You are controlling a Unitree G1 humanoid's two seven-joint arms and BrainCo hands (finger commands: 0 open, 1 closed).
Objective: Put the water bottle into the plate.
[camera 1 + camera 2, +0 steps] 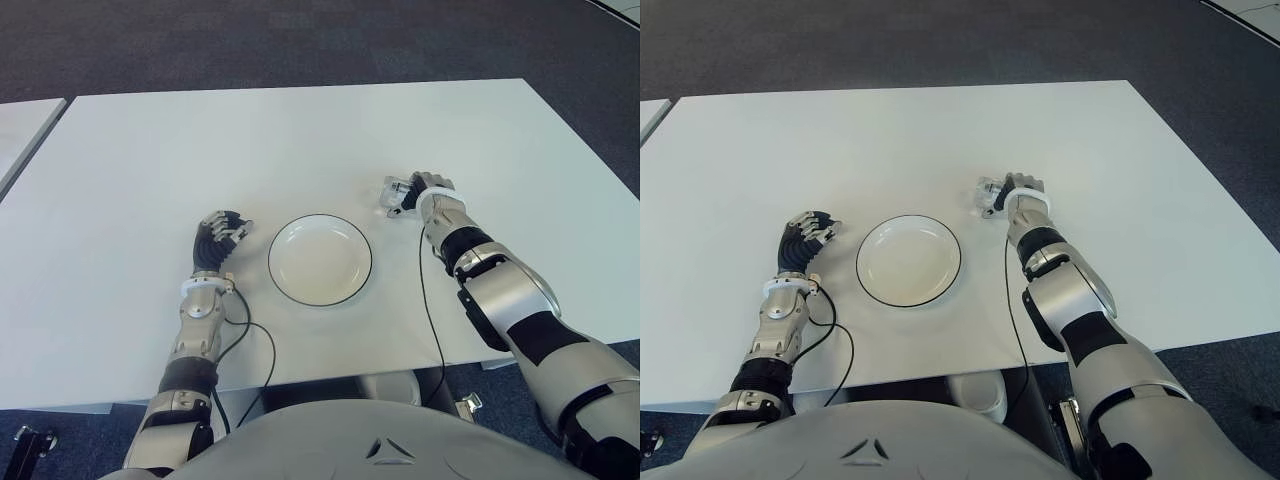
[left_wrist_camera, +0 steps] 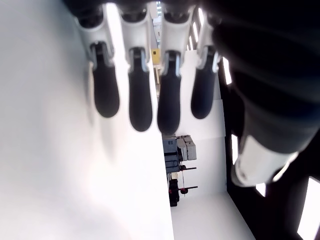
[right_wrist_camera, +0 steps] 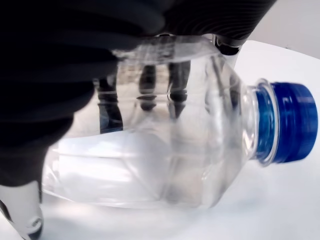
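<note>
- The right hand [image 1: 420,192] has its fingers wrapped round the water bottle [image 3: 165,145], which sits to the right of the plate [image 1: 320,259], a bit further back on the table [image 1: 250,150]. So it's gripped, but not in the plate yet.
- The bottle is clear, smooth and rounded, with water inside. I'd guess it could slide or twist in the fingers once it's moved.
- It looks tipped sideways in the wrist view, blue cap [image 3: 290,122] pointing out to the side. Can't really tell whether it's off the table or only just touching it.
- If it goes down on its side it might roll off, since the plate's rim is pretty shallow.
- Swinging across too low could clip the rim and shove the plate.
- The left hand [image 1: 220,238] is just left of the plate, fingers loosely curled, holding nothing. Probably not in the way.
</note>
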